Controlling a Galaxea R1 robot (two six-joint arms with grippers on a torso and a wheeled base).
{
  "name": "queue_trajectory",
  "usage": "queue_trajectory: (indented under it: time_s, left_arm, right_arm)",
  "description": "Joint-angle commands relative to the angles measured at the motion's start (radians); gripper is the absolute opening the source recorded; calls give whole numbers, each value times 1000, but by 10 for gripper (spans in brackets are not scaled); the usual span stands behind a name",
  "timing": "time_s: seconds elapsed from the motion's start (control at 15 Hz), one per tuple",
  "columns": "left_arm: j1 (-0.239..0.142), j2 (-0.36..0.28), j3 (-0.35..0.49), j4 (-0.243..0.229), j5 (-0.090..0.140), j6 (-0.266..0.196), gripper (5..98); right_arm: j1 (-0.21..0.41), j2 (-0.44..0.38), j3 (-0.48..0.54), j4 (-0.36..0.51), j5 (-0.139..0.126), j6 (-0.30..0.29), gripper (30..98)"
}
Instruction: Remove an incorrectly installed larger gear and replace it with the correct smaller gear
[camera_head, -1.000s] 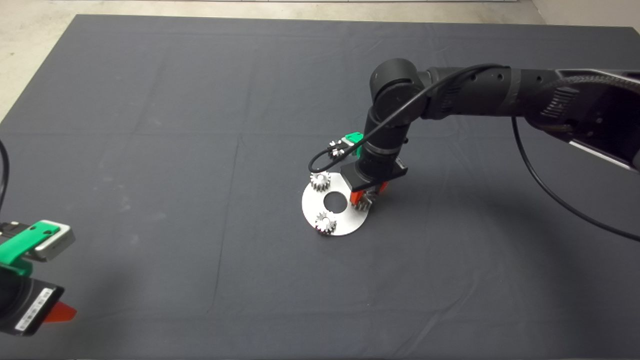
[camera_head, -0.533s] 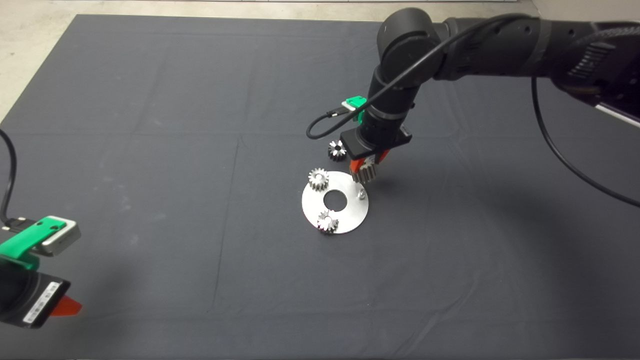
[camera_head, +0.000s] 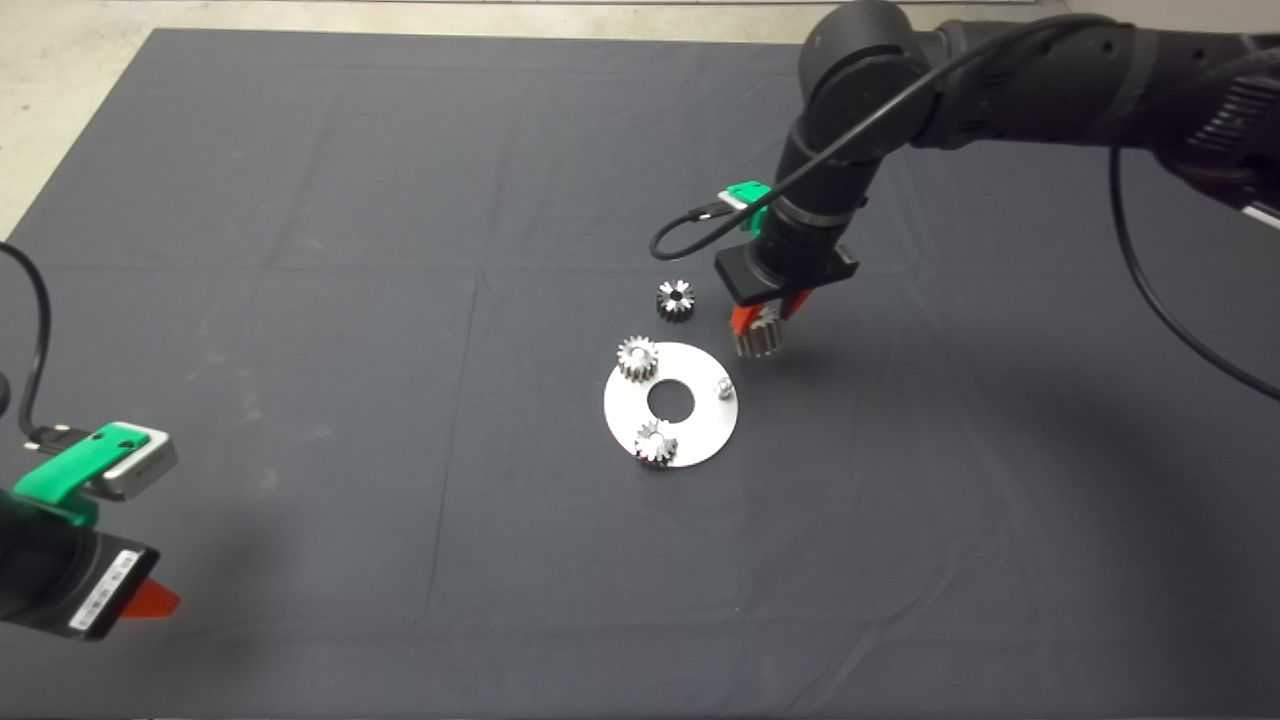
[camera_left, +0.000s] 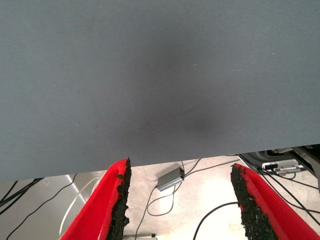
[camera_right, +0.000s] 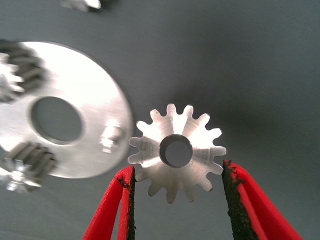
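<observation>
My right gripper (camera_head: 760, 325) is shut on the larger gear (camera_head: 757, 342) and holds it above the mat, just beyond the far right rim of the round silver plate (camera_head: 700, 440). The right wrist view shows this gear (camera_right: 177, 150) between the pads, hole facing the camera. The plate's bare pin (camera_head: 723, 387) stands free and shows again in the right wrist view (camera_right: 111, 137). The smaller gear (camera_head: 675, 300), dark-toned, lies on the mat behind the plate. My left gripper (camera_head: 150, 600) waits open at the lower left.
Two bright silver small gears (camera_head: 637, 357) (camera_head: 654, 443) sit on pins on the plate, which has a centre hole (camera_head: 670, 401). The left wrist view shows the mat's edge and the floor with cables and a small box (camera_left: 170, 178).
My right gripper has lifted the larger gear off the plate's pin and carried it up and to the right. The pin now stands bare. The left gripper has drifted slightly.
</observation>
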Motion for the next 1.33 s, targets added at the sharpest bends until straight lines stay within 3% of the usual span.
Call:
queue_trajectory:
  time_s: [0.0,0.2,0.4,1.0,1.27]
  left_arm:
    - [2,12,-1,11,63,-17,494]
    - [2,16,1,11,63,-31,494]
    - [2,13,10,11,64,-32,494]
    - [1,6,27,10,66,-37,494]
    - [2,7,22,10,66,-38,494]
  right_arm:
    - [40,-311,163,24,-109,-17,364]
    - [5,-485,287,20,-109,-20,364]
    - [3,-569,345,20,-107,-20,365]
    - [3,-561,382,20,-106,-17,372]
    - [3,-552,394,21,-106,-8,409]
